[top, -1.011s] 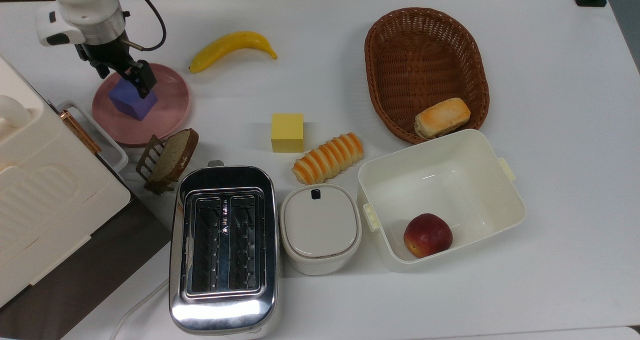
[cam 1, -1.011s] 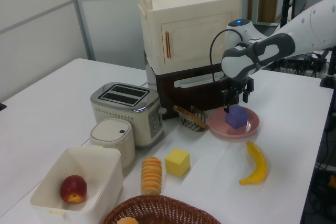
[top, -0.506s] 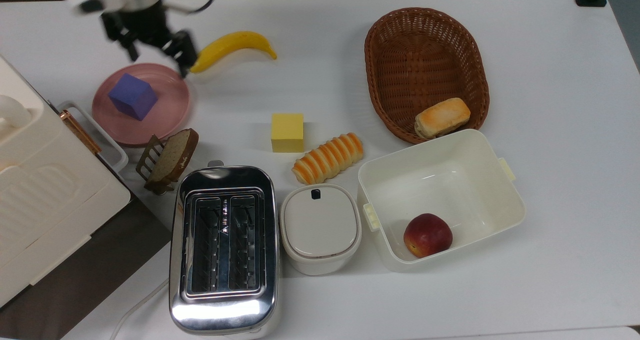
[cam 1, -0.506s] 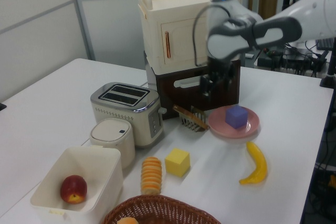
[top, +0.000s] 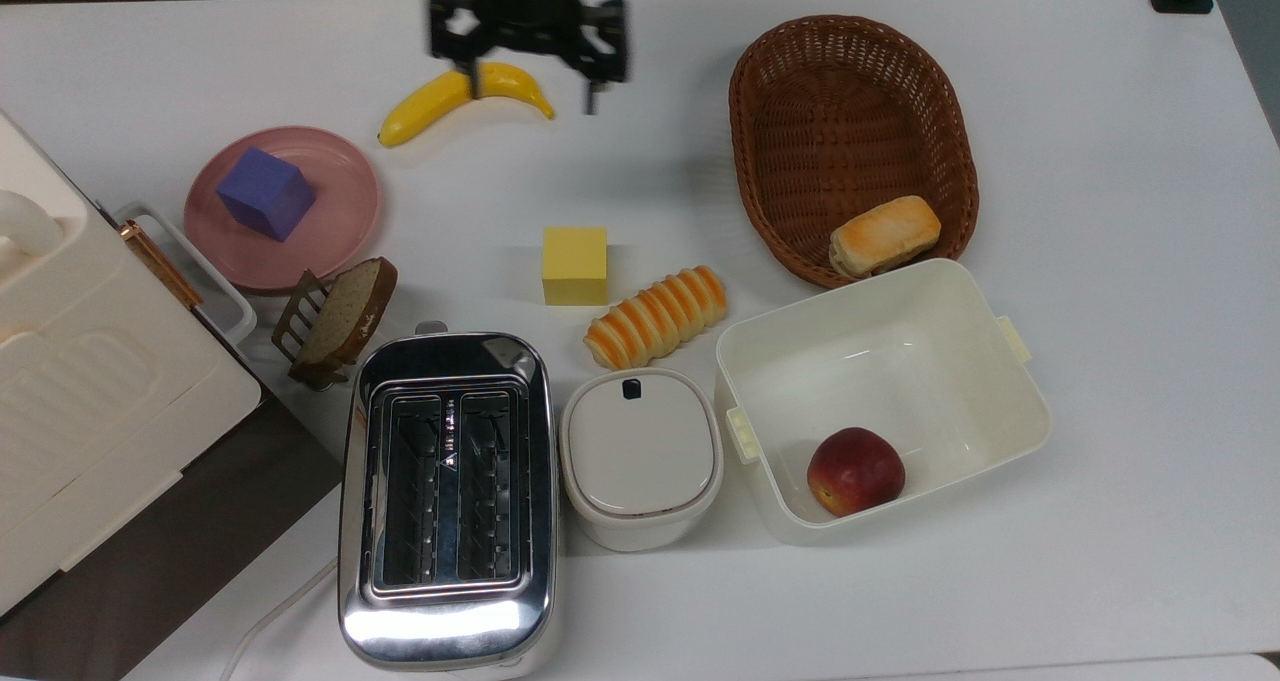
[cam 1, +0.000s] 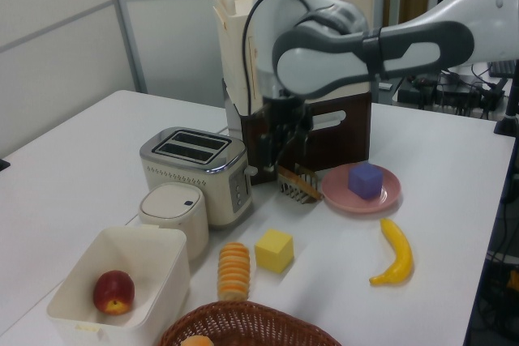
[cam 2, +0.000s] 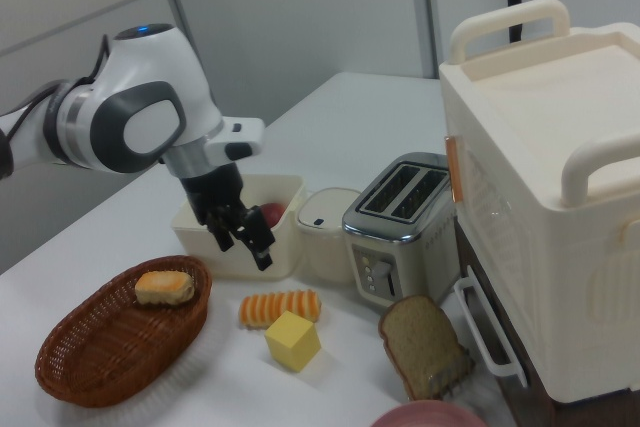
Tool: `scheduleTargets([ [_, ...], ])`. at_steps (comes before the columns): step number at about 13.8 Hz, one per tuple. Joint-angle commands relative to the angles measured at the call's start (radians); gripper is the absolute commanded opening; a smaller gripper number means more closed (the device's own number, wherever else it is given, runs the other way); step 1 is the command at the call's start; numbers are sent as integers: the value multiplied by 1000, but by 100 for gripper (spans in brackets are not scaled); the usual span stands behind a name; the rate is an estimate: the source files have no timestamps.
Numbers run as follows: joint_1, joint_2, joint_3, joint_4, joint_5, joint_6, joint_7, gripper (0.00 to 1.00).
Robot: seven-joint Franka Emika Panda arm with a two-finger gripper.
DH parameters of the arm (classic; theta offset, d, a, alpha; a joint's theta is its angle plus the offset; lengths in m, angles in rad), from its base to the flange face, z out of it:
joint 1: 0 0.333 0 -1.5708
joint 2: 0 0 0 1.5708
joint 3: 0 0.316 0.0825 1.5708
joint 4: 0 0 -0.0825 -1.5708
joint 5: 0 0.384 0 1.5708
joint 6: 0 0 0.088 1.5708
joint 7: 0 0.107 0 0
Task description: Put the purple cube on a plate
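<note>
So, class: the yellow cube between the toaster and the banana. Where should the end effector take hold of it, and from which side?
Come from straight above and close on two opposite flat side faces of the yellow cube. It sits square on the table with open space on the top view's left and above. The striped bread roll lies close at its lower right, so the left and right faces may suit better.

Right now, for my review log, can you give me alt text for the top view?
A purple cube sits on a pink plate at the top view's left, with the gripper open and empty above a banana. Across the white table are a yellow cube, toaster and basket.
</note>
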Motion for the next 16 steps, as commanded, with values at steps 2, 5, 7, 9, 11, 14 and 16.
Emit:
scheduleTargets([
  [2,181,4,-186,5,7,-24,5,100],
  [5,196,-6,-249,8,12,-36,1,100],
  [7,241,-4,-321,11,12,-28,-6,100],
  [9,241,0,-331,14,13,-22,-6,100],
  [11,236,-4,-324,14,13,-31,7,100],
  [14,223,-12,-329,15,13,-30,-12,100],
  [16,222,-13,-323,15,13,-31,-13,100],
])
